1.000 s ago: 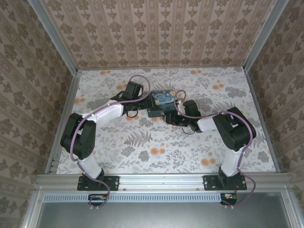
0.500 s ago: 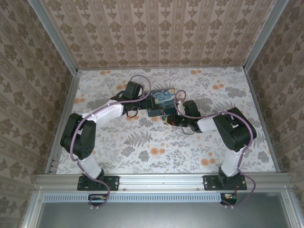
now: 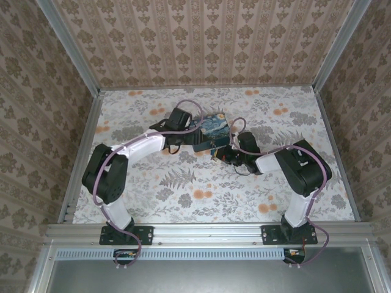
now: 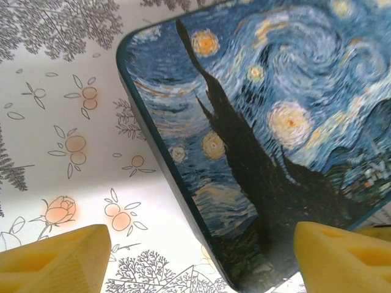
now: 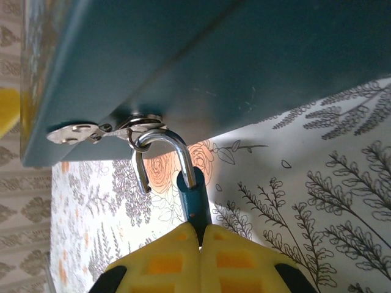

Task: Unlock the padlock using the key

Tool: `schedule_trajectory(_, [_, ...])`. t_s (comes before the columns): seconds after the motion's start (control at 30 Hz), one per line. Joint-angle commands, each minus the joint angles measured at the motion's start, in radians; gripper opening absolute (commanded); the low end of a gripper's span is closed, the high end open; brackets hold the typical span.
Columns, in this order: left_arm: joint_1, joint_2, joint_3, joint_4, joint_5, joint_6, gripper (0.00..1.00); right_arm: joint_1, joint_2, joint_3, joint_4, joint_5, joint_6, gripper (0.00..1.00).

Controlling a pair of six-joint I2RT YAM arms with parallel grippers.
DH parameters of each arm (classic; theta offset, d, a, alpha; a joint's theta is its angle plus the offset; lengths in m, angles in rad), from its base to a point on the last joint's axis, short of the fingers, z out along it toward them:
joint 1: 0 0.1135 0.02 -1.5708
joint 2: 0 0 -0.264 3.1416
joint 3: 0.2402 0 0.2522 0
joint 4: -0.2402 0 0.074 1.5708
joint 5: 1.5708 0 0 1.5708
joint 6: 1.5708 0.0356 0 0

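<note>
Right wrist shows our right tool (image 5: 200,237) clamped on the padlock (image 5: 193,202); we should ease its hooked shackle (image 5: 175,145) off the latch (image 5: 104,130) slowly.

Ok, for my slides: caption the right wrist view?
Right hand pinches the teal padlock, its shackle hooked through the clasp of the tin box.

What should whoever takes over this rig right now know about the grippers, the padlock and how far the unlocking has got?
Right gripper: shut on the padlock body.
Left gripper: open, straddling a corner of the tin box, not clamping it.
Padlock: hooked through the box's hasp. The shackle looks popped, with one leg free of the body.
Done: apparently unlocked.
Left: unhook the shackle from the hasp.
</note>
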Motion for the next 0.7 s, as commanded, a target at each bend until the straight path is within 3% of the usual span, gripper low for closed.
schedule_trajectory(0.0, [-0.015, 0.026, 0.023, -0.045, -0.049, 0.032, 0.79, 0.0, -0.012, -0.033, 0.075, 0.053, 0.139, 0.0])
schedule_trajectory(0.3, [-0.03, 0.046, -0.01, -0.021, -0.048, 0.015, 0.79, 0.001, -0.018, -0.086, 0.181, 0.128, 0.325, 0.0])
schedule_trajectory(0.67, [-0.045, 0.075, -0.024, -0.02, -0.049, 0.018, 0.79, -0.001, -0.015, -0.055, 0.205, 0.188, 0.418, 0.0])
